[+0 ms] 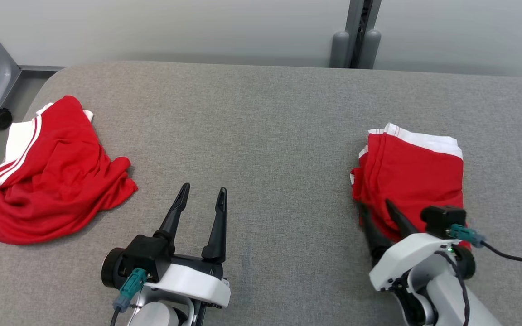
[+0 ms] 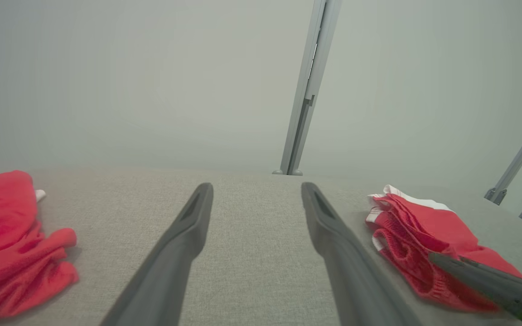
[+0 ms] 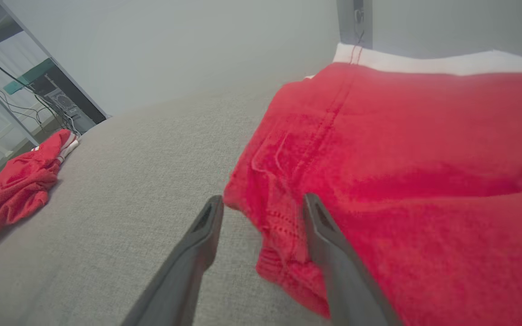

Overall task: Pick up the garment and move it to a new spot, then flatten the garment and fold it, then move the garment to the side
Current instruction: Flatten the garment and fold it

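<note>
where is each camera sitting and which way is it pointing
Head view: on the head, looking forward and down at the table; the left tool and right tool rise from the bottom, both open.
Left wrist view: low on the left wrist, looking along its own tool across the table toward the wall.
Right wrist view: on the right wrist, looking along its own tool at the folded garment.
Shared: both wrist views show the crumpled garment; the left wrist view catches the right tool at the folded one.
</note>
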### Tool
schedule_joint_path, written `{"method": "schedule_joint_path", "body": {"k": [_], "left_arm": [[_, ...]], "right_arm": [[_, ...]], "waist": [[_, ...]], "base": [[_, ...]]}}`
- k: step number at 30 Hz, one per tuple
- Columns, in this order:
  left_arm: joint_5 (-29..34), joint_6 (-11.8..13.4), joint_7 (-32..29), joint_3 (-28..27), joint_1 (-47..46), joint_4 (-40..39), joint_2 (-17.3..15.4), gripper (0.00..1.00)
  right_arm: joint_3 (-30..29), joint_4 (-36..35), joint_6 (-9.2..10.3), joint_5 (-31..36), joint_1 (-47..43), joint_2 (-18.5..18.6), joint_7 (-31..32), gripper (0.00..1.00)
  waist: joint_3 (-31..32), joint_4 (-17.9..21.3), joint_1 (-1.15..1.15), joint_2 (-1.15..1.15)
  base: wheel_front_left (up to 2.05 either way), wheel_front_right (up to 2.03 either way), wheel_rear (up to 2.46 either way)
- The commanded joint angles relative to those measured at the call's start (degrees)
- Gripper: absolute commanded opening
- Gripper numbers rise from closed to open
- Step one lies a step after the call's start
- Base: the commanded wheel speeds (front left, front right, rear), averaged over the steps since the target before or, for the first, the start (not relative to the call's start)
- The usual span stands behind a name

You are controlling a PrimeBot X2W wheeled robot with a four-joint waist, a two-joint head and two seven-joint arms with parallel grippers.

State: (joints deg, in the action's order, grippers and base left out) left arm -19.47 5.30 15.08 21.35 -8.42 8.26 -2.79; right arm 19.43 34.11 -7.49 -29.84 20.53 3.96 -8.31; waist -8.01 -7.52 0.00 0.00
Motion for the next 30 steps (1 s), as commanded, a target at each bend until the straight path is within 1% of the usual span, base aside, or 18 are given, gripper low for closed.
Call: {"method": "schedule_joint_path", "body": {"k": [1, 4, 7, 12, 17, 21, 25, 30], "left_arm": [[0.15, 0.26, 0.06, -0.30, 0.43, -0.08, -0.22, 1.00], [0.39, 0.18, 0.06, -0.52, 0.55, 0.08, -0.21, 1.00], [0.69, 0.15, 0.06, -0.82, 0.66, 0.33, -0.23, 1.00], [1.19, 0.26, 0.06, -1.28, 0.73, 0.64, -0.22, 1.00], [1.97, -0.68, 0.06, -1.57, 0.39, 1.20, -0.22, 1.00], [2.32, -0.61, 0.06, -2.25, 0.42, 1.69, -0.22, 1.00], [2.43, -1.02, 0.06, -3.08, 0.91, 1.99, -0.22, 1.00], [2.46, -1.51, 0.06, -4.52, 2.40, 1.87, -0.23, 1.00]], "right_arm": [[0.55, -0.44, -0.01, -0.68, -0.90, -0.01, 0.42, 1.00], [3.43, -2.75, -0.01, -4.35, -1.53, -0.05, 2.04, 1.00], [5.39, -5.42, -0.01, -6.80, -1.94, 1.27, 1.79, 1.00], [5.55, -7.08, -0.01, -5.59, -1.57, 3.12, -2.11, 1.00], [2.93, -6.11, -0.01, -4.42, -0.64, 2.94, -5.01, 1.00], [-0.40, -4.92, -0.01, -2.63, -0.18, 3.13, -6.39, 1.00], [-3.96, -4.76, -0.01, 1.60, -0.77, 3.32, -6.95, 1.00], [-9.36, -9.24, -0.01, 9.20, -4.37, 3.16, -6.97, 1.00]], "waist": [[0.08, 0.18, 0.00, 0.00], [0.35, 0.72, 0.00, 0.00], [0.75, 1.34, 0.00, 0.00], [1.76, 2.88, 0.00, 0.00], [2.76, 4.97, 0.00, 0.00], [3.68, 6.61, 0.00, 0.00], [4.65, 7.96, 0.00, 0.00], [6.15, 9.04, 0.00, 0.00]], "base": [[0.00, 0.00, 0.00], [0.00, 0.00, 0.00], [0.00, 0.00, 0.00], [0.00, 0.00, 0.00], [0.00, 0.00, 0.00], [0.00, 0.00, 0.00], [0.00, 0.00, 0.00], [0.00, 0.00, 0.00]]}}
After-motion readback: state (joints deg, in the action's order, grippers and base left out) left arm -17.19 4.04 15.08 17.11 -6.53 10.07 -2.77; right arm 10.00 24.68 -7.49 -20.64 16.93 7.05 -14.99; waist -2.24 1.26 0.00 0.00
